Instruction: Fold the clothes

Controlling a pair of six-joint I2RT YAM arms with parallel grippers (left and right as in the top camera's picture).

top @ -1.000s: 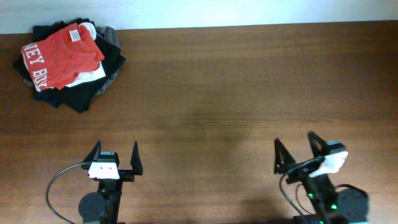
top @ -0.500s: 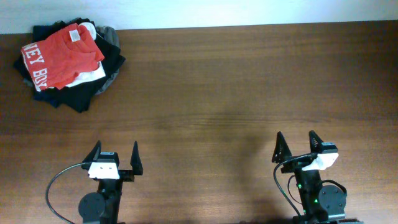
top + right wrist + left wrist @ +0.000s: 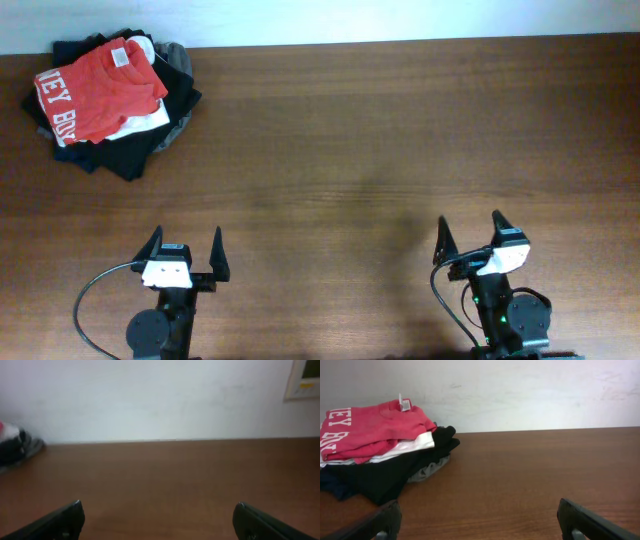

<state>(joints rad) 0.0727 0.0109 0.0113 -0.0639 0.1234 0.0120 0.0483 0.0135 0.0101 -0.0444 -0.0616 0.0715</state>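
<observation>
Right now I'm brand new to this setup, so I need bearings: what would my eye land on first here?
The red-orange T-shirt with white lettering, topping a pile of black garments at the far left corner of the wooden table. Next, the left gripper and right gripper, both open and empty, at the near edge, far from the pile.

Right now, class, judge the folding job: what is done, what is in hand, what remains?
Done: the red-orange T-shirt lies folded atop the dark pile at the far left corner of the table. In hand: nothing; the left gripper and right gripper stand open and empty at the near edge. Left: nothing visible.
</observation>
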